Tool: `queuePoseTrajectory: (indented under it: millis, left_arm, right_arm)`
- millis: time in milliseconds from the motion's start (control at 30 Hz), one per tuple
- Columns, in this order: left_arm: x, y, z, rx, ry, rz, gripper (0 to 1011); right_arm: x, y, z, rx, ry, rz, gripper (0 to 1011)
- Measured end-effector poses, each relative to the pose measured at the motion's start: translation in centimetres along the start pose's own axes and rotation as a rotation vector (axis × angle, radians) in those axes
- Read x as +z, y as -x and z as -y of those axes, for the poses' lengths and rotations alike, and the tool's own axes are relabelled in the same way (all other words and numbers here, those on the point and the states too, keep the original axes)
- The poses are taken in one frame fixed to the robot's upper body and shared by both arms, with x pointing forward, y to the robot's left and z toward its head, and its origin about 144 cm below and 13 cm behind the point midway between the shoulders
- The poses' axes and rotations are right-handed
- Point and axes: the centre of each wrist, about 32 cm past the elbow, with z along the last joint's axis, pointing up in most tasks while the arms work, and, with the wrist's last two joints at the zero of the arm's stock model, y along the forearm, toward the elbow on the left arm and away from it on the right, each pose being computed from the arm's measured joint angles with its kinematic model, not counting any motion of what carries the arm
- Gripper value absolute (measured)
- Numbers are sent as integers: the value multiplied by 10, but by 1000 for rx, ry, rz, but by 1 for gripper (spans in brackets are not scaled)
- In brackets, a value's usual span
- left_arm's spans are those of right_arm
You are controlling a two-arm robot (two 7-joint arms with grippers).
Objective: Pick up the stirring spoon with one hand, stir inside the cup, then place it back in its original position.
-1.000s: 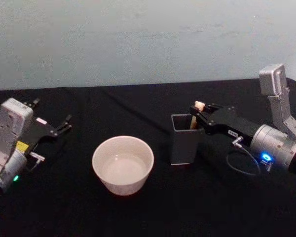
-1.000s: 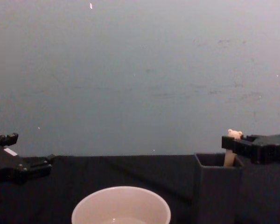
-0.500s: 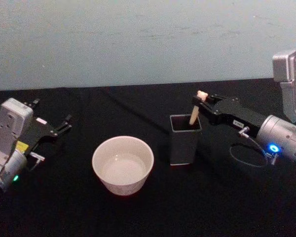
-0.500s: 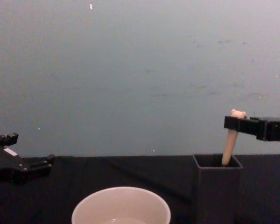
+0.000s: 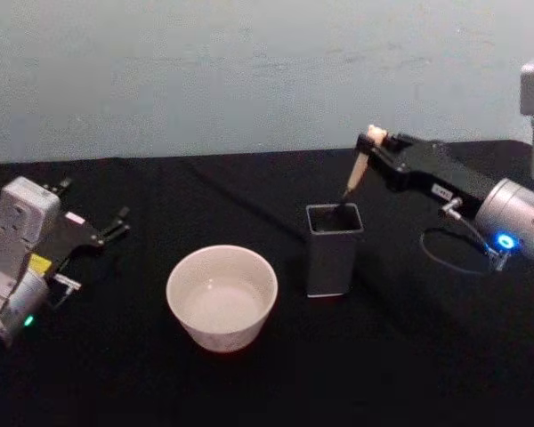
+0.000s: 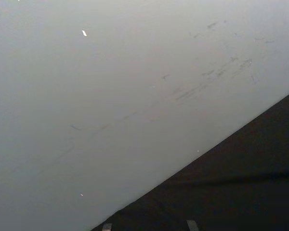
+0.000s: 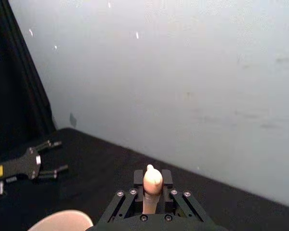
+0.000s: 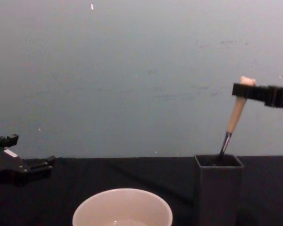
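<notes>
The right pincer [image 5: 374,140] grips the stirring spoon [image 5: 356,173] at its top, with the bowl seemingly inside the holder [image 5: 332,262]. Raise it straight clear, then go left to the cup [image 5: 205,334]. The left pincer [image 5: 93,199] is parked, open.

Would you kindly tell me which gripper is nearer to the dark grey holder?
The right gripper: it hangs above the holder, shut on the stirring spoon. The left gripper sits far off, past the cup.

Black right pincer [image 5: 371,142], silver arm [image 5: 519,207], blue ring [image 5: 505,241]
</notes>
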Motion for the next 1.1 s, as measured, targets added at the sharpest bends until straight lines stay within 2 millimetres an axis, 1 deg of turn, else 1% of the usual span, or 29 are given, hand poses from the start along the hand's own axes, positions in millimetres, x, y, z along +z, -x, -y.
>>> queuePoseTrajectory:
  millis: [267, 433, 567, 833, 1100]
  left_arm:
    - [0, 0, 0, 0, 0, 0, 1002]
    - [0, 0, 0, 0, 0, 0, 1002]
    - [0, 0, 0, 0, 0, 0, 1001]
    - [0, 0, 0, 0, 0, 0, 1001]
    - [0, 0, 0, 0, 0, 0, 1001]
  right_arm:
    - [16, 0, -3, -3, -72, 2, 211]
    - [23, 2, -7, 2, -107, -8, 211]
    - [25, 6, -11, 16, -119, -17, 211]
    - [20, 23, -25, 79, -103, -40, 211]
    - [7, 45, -35, 156, -64, -39, 211]
